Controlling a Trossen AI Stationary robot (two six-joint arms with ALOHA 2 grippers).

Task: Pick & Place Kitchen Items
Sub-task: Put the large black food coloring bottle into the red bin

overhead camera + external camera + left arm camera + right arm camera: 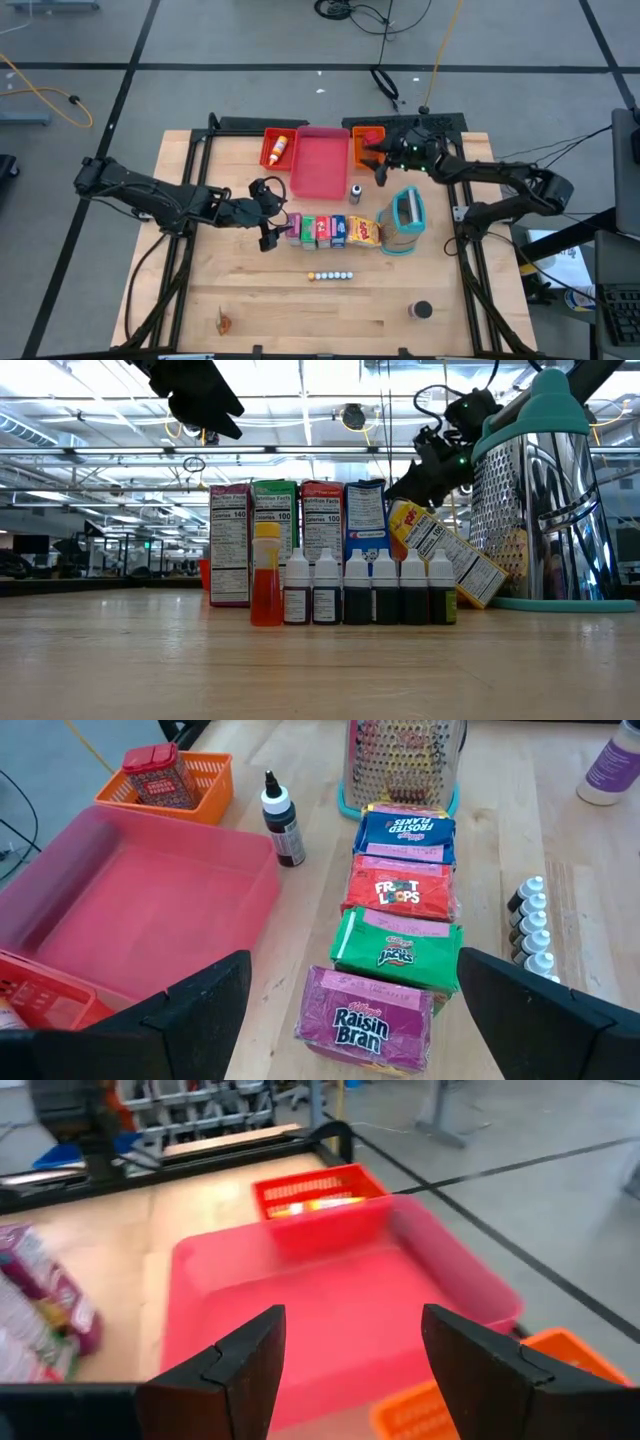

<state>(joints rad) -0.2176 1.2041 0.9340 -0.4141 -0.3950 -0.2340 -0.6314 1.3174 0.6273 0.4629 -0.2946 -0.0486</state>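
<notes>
left gripper [270,222] over purple box [367,1025], jaws open | right gripper [378,160] above orange tray [367,146], jaws open

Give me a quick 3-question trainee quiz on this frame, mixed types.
1. True or false: the left claw is shut on the purple box.
2. Which tray holds the red-capped can? A pink B orange C red
3. Fill in: the yellow box leans against the ____.

Key: 1 false, it is open with nothing held. 2 B, the orange tray. 3 grater.
</notes>
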